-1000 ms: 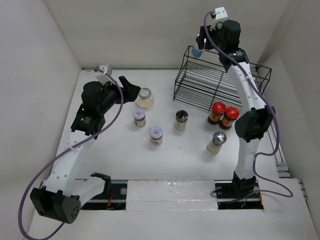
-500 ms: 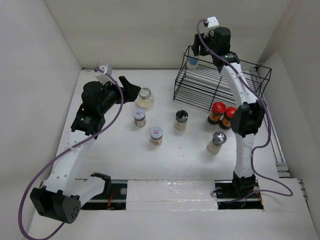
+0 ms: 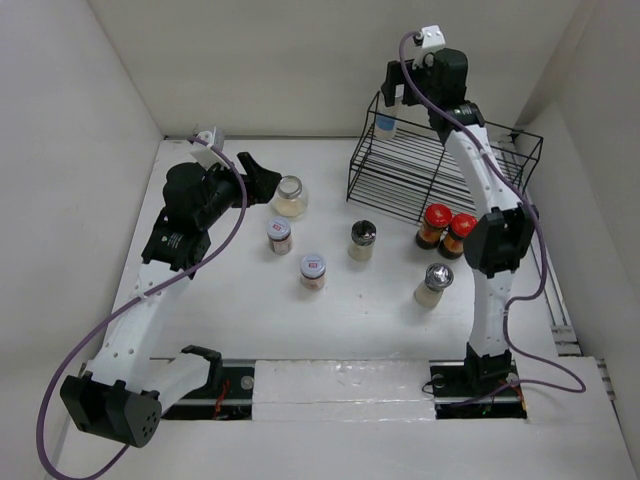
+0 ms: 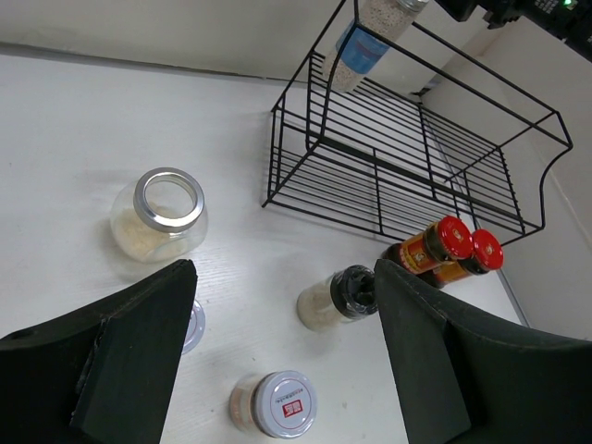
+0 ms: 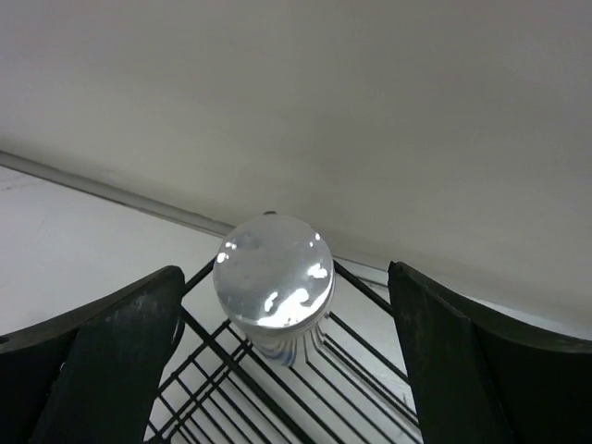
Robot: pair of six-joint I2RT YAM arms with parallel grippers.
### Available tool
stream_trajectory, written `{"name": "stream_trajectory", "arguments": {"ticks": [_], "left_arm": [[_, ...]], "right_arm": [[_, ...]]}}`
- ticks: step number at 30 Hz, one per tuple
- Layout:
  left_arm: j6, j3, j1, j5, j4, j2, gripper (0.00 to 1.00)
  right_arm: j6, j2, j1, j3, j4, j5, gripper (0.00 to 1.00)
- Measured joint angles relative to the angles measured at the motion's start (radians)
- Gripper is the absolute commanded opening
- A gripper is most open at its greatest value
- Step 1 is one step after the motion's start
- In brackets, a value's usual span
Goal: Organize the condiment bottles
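The blue-labelled bottle [image 3: 386,122] stands upright at the back left corner of the black wire rack [image 3: 440,170]. My right gripper [image 3: 391,92] is just above it. In the right wrist view the bottle's silver lid [image 5: 273,268] sits between the fingers of the right gripper [image 5: 285,277], which are wide apart and not touching it. My left gripper [image 3: 262,177] is open and empty, beside the wide silver-rimmed jar [image 3: 290,195]. Two white-lidded jars [image 3: 279,235] [image 3: 313,270], a black-capped jar [image 3: 362,240], a silver-lidded jar [image 3: 434,283] and two red-capped bottles [image 3: 434,225] [image 3: 461,233] stand on the table.
In the left wrist view, the left gripper [image 4: 285,268] frames the wide jar [image 4: 159,213], black-capped jar [image 4: 338,296] and logo-lidded jar [image 4: 276,404]. The rack [image 4: 416,157] is beyond them. White walls close in the table on the left, back and right.
My right arm moved left and down with the blue-labelled bottle to the rack's back left corner. Its fingers now stand apart from the bottle. The left arm has not moved.
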Motion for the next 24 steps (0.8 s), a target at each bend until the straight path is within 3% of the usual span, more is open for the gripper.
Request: {"name": "stream_trajectory", "arguments": {"ticks": [2,5,6,10,11,12,14,16,17,18,20,24], "left_arm": [[0.000,0.000,0.000,0.000,0.000,0.000,0.74],[-0.003,0.000,0.000,-0.009,0.000,0.000,0.74],[-0.005,0.000,0.000,-0.012,-0.002,0.000,0.74],[-0.009,0.000,0.000,-0.024,-0.003,0.000,0.74],[-0.013,0.000,0.000,-0.027,-0.004,0.000,0.75],[-0.016,0.000,0.000,-0.028,-0.003,0.000,0.75],[-0.021,0.000,0.000,-0.029,-0.004,0.000,0.75],[-0.023,0.000,0.000,-0.029,-0.004,0.001,0.75],[-0.024,0.000,0.000,-0.030,-0.004,0.002,0.75],[-0.024,0.000,0.000,-0.030,-0.004,0.003,0.75],[-0.026,0.000,0.000,-0.030,-0.004,0.005,0.75],[-0.027,0.000,0.000,-0.030,-0.004,0.011,0.75]], "right_arm": [[0.000,-0.053,0.000,-0.068,0.016,0.015,0.94],[-0.001,-0.247,0.000,-0.335,0.097,0.066,0.70],[0.000,-0.335,0.003,-0.444,0.116,0.093,0.52],[0.049,-0.713,0.029,-0.897,0.275,0.216,0.22],[0.060,-0.781,0.041,-0.971,0.308,0.243,0.22],[0.074,-0.846,0.056,-1.048,0.341,0.273,0.22],[0.097,-0.933,0.083,-1.161,0.361,0.327,0.34],[0.118,-0.974,0.090,-1.244,0.350,0.359,0.56],[0.123,-0.982,0.085,-1.281,0.337,0.373,0.73],[0.129,-0.988,0.077,-1.315,0.318,0.383,0.81],[0.133,-0.993,0.050,-1.368,0.263,0.385,0.91],[0.135,-0.991,-0.007,-1.410,0.185,0.352,0.95]]}}
